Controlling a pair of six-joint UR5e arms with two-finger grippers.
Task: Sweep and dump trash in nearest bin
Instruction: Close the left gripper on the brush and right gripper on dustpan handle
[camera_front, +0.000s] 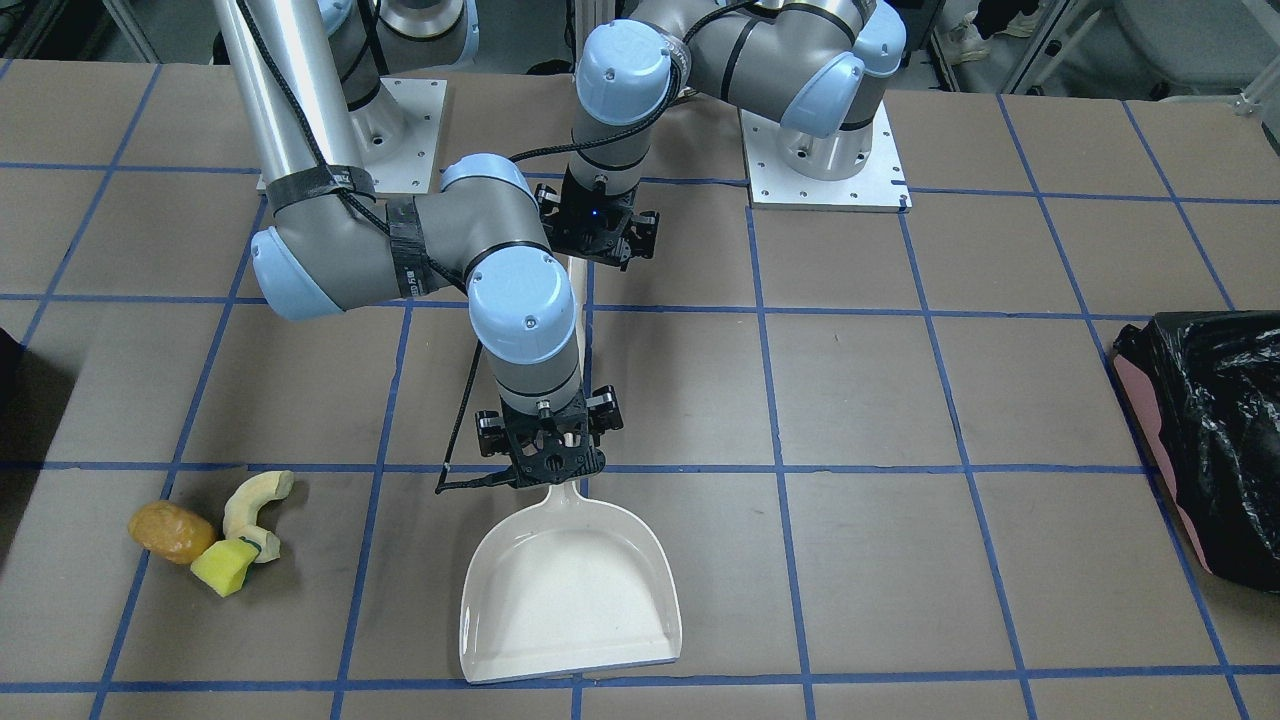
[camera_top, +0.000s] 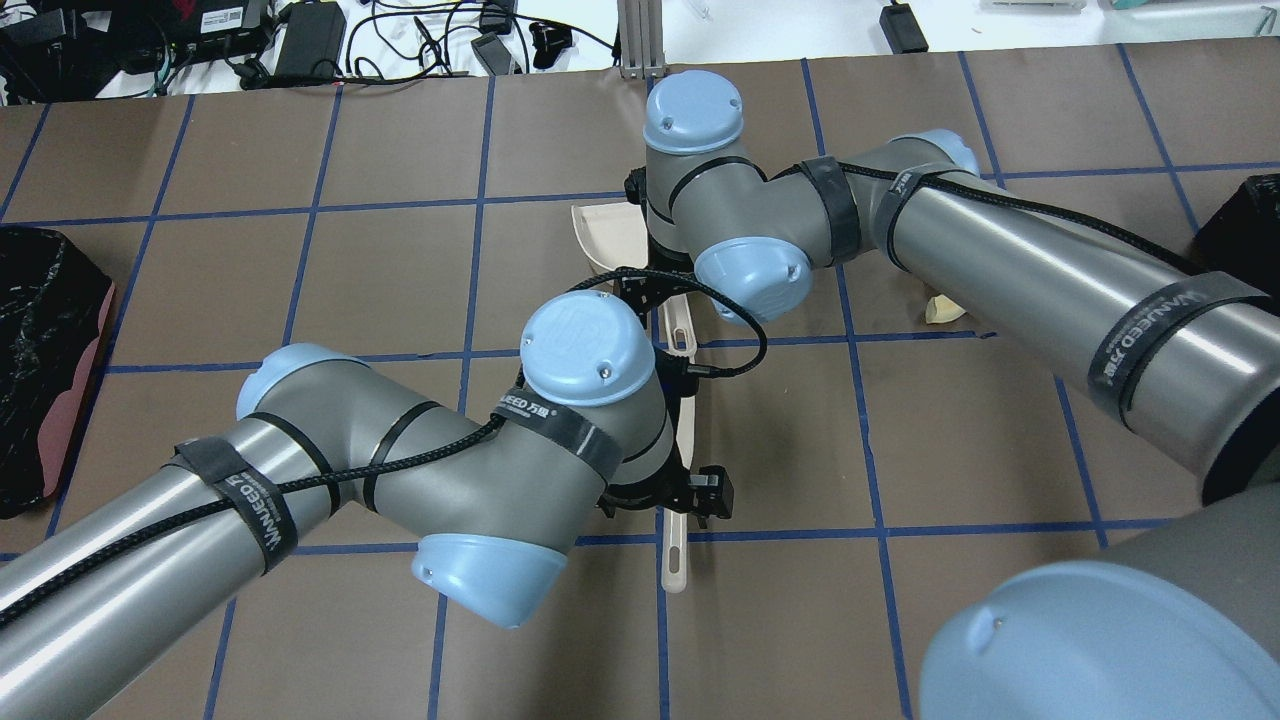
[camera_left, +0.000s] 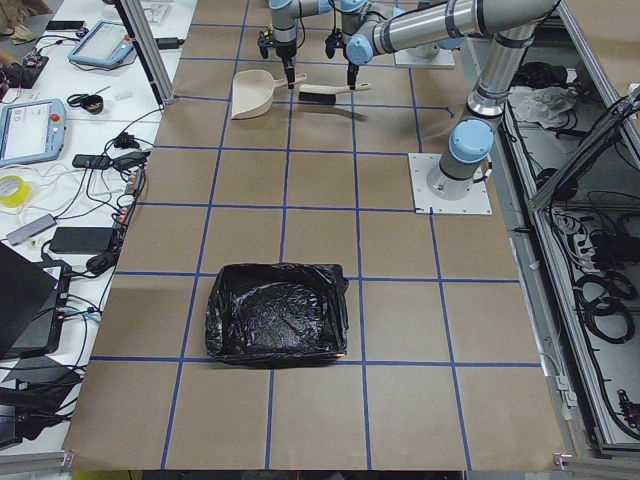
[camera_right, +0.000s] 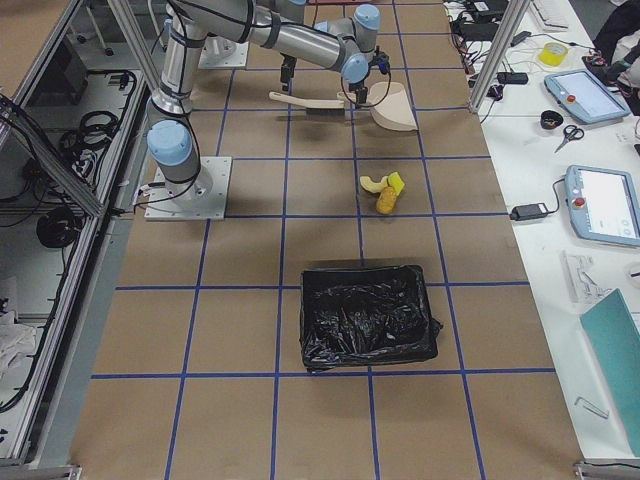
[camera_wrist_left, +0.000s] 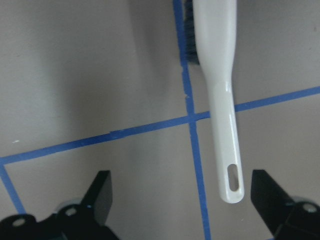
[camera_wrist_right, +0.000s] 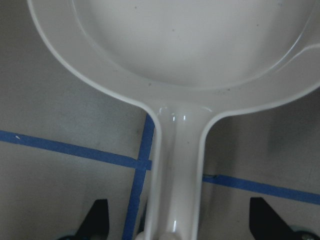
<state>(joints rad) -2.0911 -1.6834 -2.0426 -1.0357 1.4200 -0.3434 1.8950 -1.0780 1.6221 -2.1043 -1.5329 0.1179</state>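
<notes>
The trash lies in a cluster: an orange-brown lump (camera_front: 170, 530), a pale yellow curved peel (camera_front: 257, 500) and a yellow-green sponge block (camera_front: 226, 568). A white dustpan (camera_front: 570, 590) lies flat beside them. My right gripper (camera_wrist_right: 177, 215) is open, with one finger on each side of the dustpan handle (camera_wrist_right: 176, 165). A white brush (camera_wrist_left: 220, 85) with dark bristles lies behind the pan. My left gripper (camera_wrist_left: 182, 185) is open above the brush's handle end. The dark bin (camera_right: 370, 315) stands past the trash and shows as a black sliver (camera_top: 1245, 225) in the overhead view.
A pink bin lined with a crinkled black bag (camera_front: 1215, 450) stands at the table's other end. Both arm bases (camera_front: 825, 160) are bolted on at the robot's side. The two wrists are close together over the table's middle.
</notes>
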